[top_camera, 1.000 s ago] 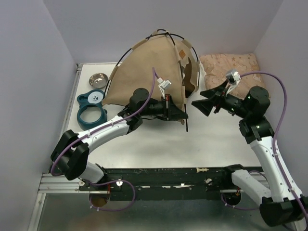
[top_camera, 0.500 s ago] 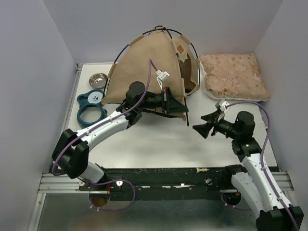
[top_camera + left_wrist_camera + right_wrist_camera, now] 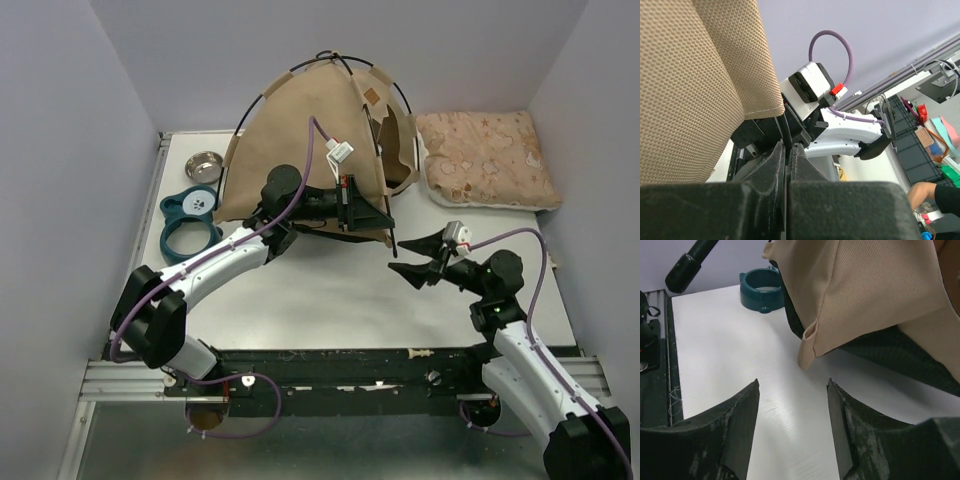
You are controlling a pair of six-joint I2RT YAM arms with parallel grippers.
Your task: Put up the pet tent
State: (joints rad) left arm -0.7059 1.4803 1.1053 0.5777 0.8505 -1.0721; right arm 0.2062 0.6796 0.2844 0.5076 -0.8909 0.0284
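The tan pet tent (image 3: pixel 295 140) stands at the back middle of the table, its thin black poles arching over the top. An orange-brown label patch (image 3: pixel 373 97) shows near its peak. The pom-pom is not visible. My left gripper (image 3: pixel 378 215) is shut on a black pole (image 3: pixel 392 238) at the tent's front right corner. In the left wrist view the pole (image 3: pixel 785 131) runs between my closed fingers (image 3: pixel 800 160), beside the tan fabric (image 3: pixel 690 75). My right gripper (image 3: pixel 405 262) is open and empty, well above the table. In the right wrist view it (image 3: pixel 792 387) faces the tent's fabric corner (image 3: pixel 809 347).
A pink patterned cushion (image 3: pixel 485 155) lies at the back right. A metal bowl (image 3: pixel 205 165) and a teal ring-shaped toy (image 3: pixel 190 225) sit left of the tent; the toy also shows in the right wrist view (image 3: pixel 762 287). Grey walls enclose the table on three sides.
My right arm has swung down and forward from near the cushion to well above the table by the tent's front corner. The tent has lifted and shifted slightly back in my left gripper.
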